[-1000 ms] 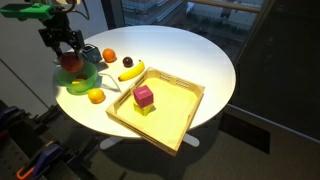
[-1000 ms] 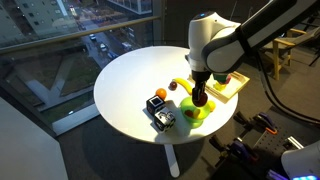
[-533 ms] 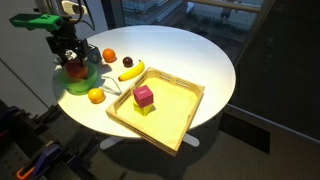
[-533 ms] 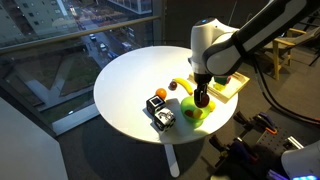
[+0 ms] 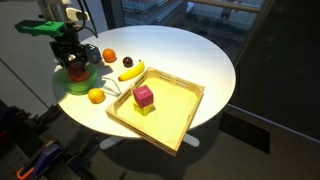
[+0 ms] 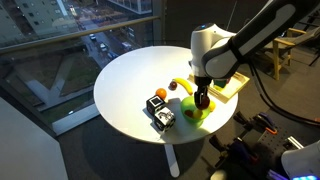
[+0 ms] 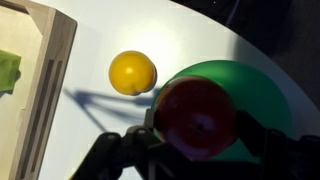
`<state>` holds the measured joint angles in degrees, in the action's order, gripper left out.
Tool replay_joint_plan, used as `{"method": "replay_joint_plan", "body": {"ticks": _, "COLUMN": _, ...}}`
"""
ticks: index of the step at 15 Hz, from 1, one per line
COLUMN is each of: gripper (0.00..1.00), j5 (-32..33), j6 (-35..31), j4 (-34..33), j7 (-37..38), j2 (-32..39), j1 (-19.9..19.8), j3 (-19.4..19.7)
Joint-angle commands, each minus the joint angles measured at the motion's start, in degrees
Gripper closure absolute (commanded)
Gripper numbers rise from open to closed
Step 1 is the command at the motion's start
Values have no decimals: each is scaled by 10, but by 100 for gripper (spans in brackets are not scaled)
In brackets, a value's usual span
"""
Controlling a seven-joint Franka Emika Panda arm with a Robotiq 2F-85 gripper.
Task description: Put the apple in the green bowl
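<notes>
At the bottom of the wrist view the black gripper (image 7: 197, 140) is clamped on the small round red apple (image 7: 195, 112). Its dark fingers (image 7: 125, 155) press in from the lower left and lower right, with no gap showing. The apple hangs over the left part of the shallow, round, bright lime-green bowl (image 7: 258, 85), which spreads to the right of centre behind it. Its height above the bowl's floor cannot be read from here.

The nearest risk is the release. The apple looks off-centre, so if let go here it could strike the near rim, or bounce out of so shallow a dish. Lowering further has its own hazard, since a finger catching the rim could tip or shove the green bowl.

Just beside the bowl, at upper centre of the wrist view, lies a round orange-yellow fruit (image 7: 133, 72). A nudged bowl or escaped apple would likely send it rolling over the smooth white round table (image 7: 200, 35) toward the pale wooden tray (image 7: 58, 70) at the left edge.

In an exterior view the bowl sits at the left, near the table's rim (image 5: 62, 100), so a hard push could carry it off. The yellow banana (image 5: 131, 71) and second orange fruit (image 5: 109, 56) lie farther back, less exposed.
</notes>
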<state>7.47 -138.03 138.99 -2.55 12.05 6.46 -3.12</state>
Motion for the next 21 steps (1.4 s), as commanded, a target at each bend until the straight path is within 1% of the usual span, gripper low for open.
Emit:
{"method": "replay_joint_plan", "body": {"ticks": 1, "gripper": 5, "j5": 17, "j6": -3, "j4": -7, "j7": 18, "j2": 6, "j1": -1, "j3": 1}}
{"method": "replay_joint_plan", "body": {"ticks": 3, "gripper": 0, "j5": 17, "j6": -2, "j4": -8, "j7": 19, "j2": 7, "j1": -1, "j3": 1}}
{"method": "replay_joint_plan", "body": {"ticks": 10, "gripper": 0, "j5": 1, "j6": 19, "j4": -18, "j7": 12, "j2": -10, "j1": -3, "j3": -3}}
{"method": "replay_joint_plan", "body": {"ticks": 13, "gripper": 0, "j5": -13, "j6": 47, "j4": -34, "j7": 19, "j2": -18, "j1": -5, "j3": -3}}
{"method": "replay_joint_plan", "body": {"ticks": 18, "gripper": 0, "j5": -25, "j6": 116, "j4": -68, "j7": 63, "j2": -23, "j1": -4, "j3": -2}}
{"method": "replay_joint_plan", "body": {"ticks": 21, "gripper": 0, "j5": -27, "j6": 143, "j4": -84, "j7": 83, "j2": -28, "j1": -3, "j3": -3}}
